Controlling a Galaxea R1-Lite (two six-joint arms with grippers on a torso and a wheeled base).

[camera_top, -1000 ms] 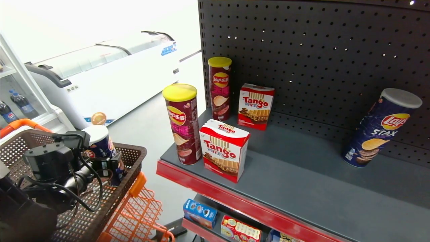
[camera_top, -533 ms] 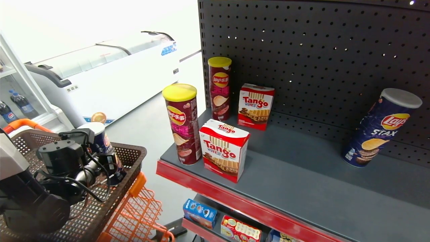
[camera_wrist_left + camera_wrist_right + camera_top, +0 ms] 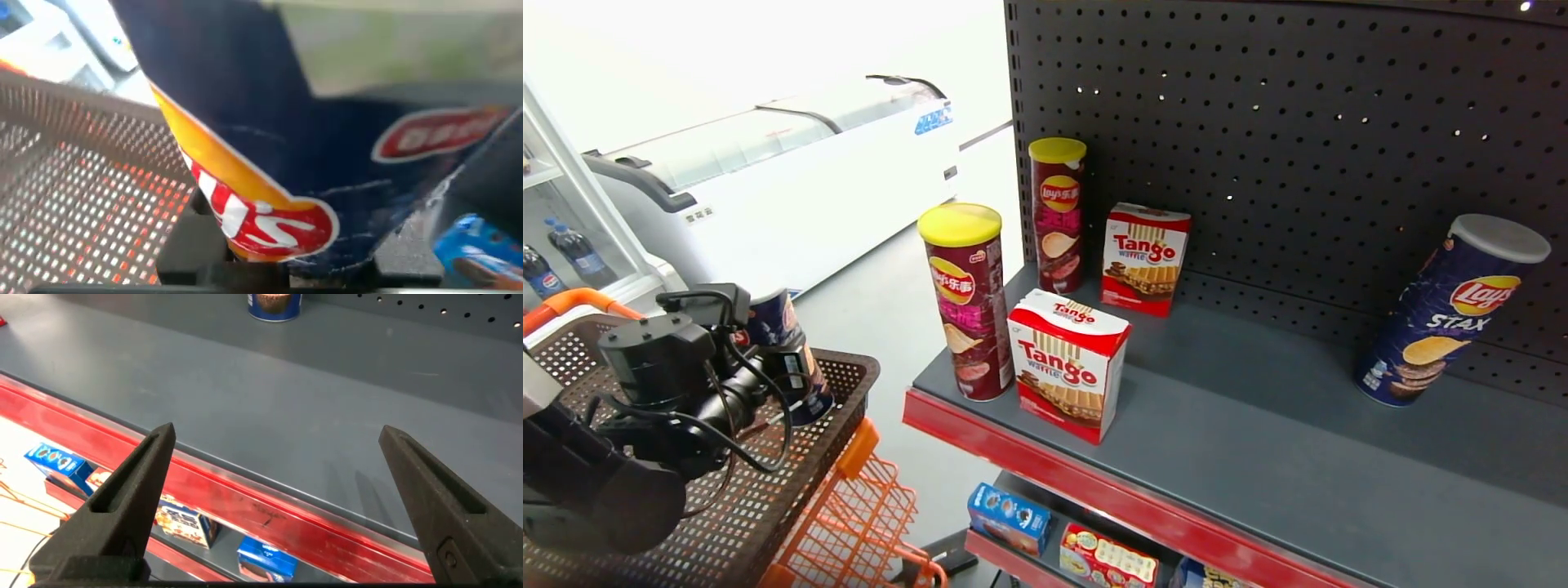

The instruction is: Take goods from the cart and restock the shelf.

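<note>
At 8 o'clock in the head view, the left tool [image 3: 791, 374] pinches a blue can [image 3: 772, 322] above the cart [image 3: 849, 377] basket. The right tool [image 3: 278, 510] is spread wide over the shelf [image 3: 1258, 433] front edge. At the shelf's left end stand two red cans [image 3: 968, 302] and two wafer boxes [image 3: 1068, 363]. A second blue can [image 3: 1450, 314] stands near the back panel at 3 o'clock.

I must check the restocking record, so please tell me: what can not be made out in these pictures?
- Lid of the blue can: head view, behind the left arm.
- Contents of the cart: head view, covered by that arm.
- The lower-shelf goods: head view, cut by the bottom edge.
- Print on the can: left wrist view, too close, blurred.
</note>
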